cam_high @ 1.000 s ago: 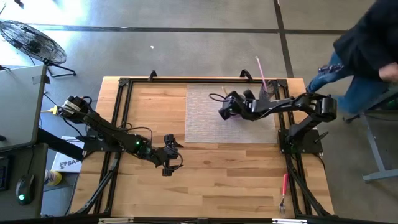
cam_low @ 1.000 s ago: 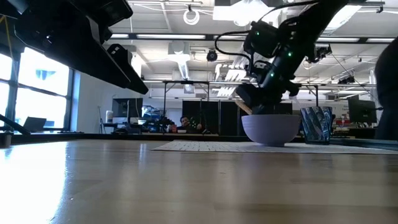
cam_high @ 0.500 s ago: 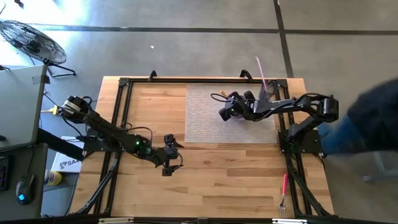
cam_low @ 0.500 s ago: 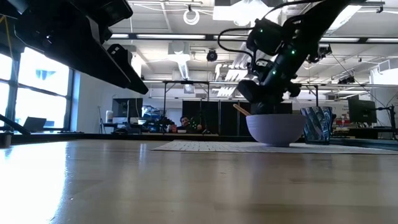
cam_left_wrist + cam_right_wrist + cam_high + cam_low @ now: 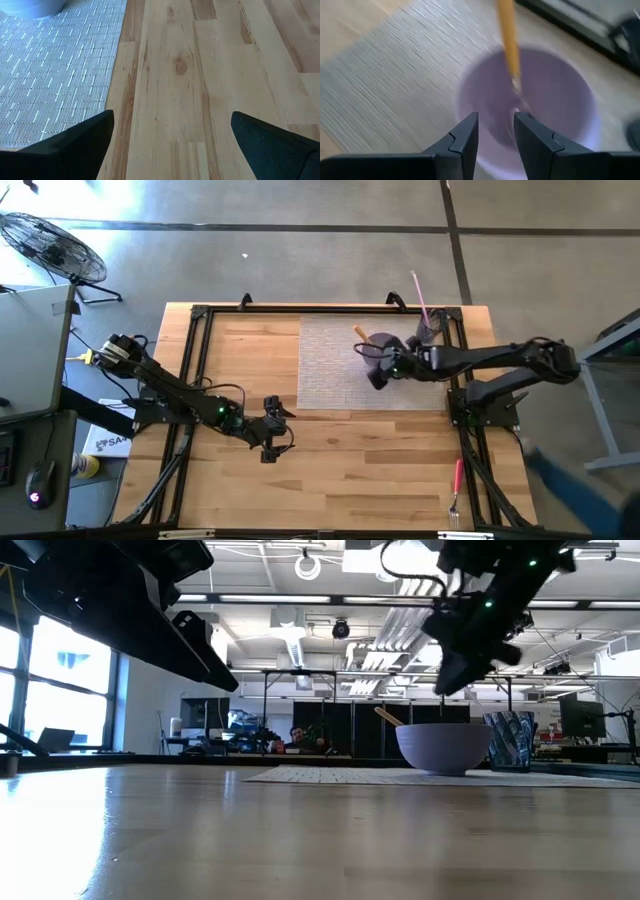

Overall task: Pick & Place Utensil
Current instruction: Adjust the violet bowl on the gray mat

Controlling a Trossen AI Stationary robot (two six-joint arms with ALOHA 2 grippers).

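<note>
On the woven mat (image 5: 340, 365) at twelve o'clock, wooden-handled utensil (image 5: 509, 42) resting inside the lavender bowl (image 5: 444, 747), right gripper (image 5: 493, 135) slightly spread and empty above it, risk of clipping the handle and tipping the bowl.

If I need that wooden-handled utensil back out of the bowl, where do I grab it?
Probably the bare wooden handle where the utensil sticks past the bowl rim, coming from above. Its working end lies down inside the bowl; the right gripper, open, hangs just over it.

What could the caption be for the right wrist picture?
Right gripper, empty, above the bowl holding an orange-handled utensil.
</note>
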